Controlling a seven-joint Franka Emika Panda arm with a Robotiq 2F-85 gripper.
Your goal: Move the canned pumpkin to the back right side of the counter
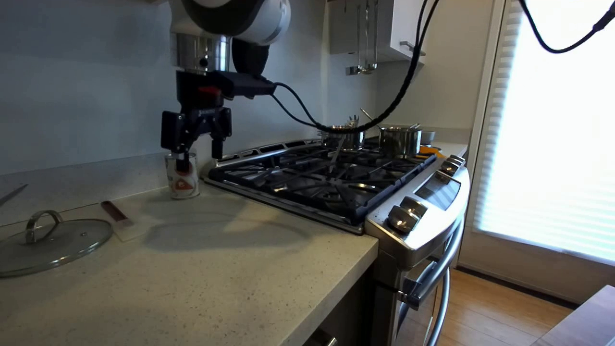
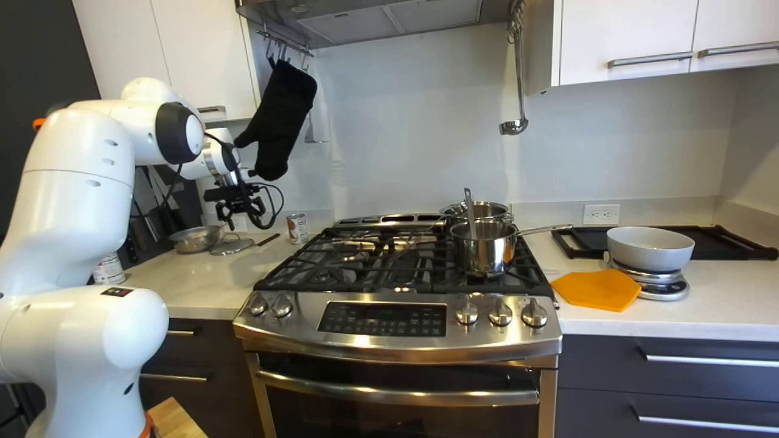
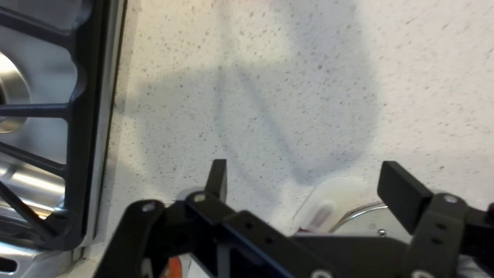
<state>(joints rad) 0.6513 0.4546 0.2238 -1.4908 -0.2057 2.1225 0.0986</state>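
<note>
The canned pumpkin stands upright on the counter, close to the back wall and beside the stove's left edge. It also shows in an exterior view, left of the stove. In the wrist view only a bit of its orange and white label shows, at the bottom left behind the gripper's linkage. My gripper is open and empty, pointing down above the counter. In that view a finger overlaps the can's upper part. In an exterior view the gripper appears left of the can, apart from it. The wrist view shows the fingers wide apart.
A glass lid and a red-handled spatula lie left of the can. The gas stove with pots is right of it. A metal bowl and another white-labelled can stand farther left. An oven mitt hangs above.
</note>
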